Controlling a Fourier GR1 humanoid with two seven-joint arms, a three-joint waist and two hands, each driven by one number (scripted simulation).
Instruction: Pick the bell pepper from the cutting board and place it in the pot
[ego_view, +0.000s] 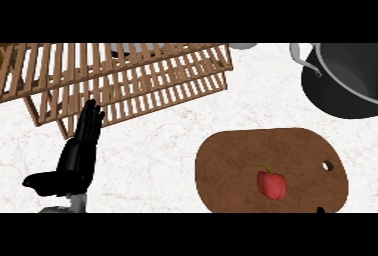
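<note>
A red bell pepper (272, 185) with a green stem lies near the middle of the round brown cutting board (236, 160), at the lower right of the counter. The dark pot (341, 102) stands at the upper right, partly cut off by the edge, well apart from the board. My left hand (77, 155) rests open at the left with its fingers straight and pointing up, far from the pepper and holding nothing. Only a small black tip of my right hand (321, 210) shows at the lower edge, just right of the pepper and over the board.
A slatted wooden dish rack (133, 75) fills the upper left, and my left hand's fingertips overlap its front edge. A pale object (244, 46) peeks in at the top edge. White marble counter (162, 145) lies between rack, board and pot.
</note>
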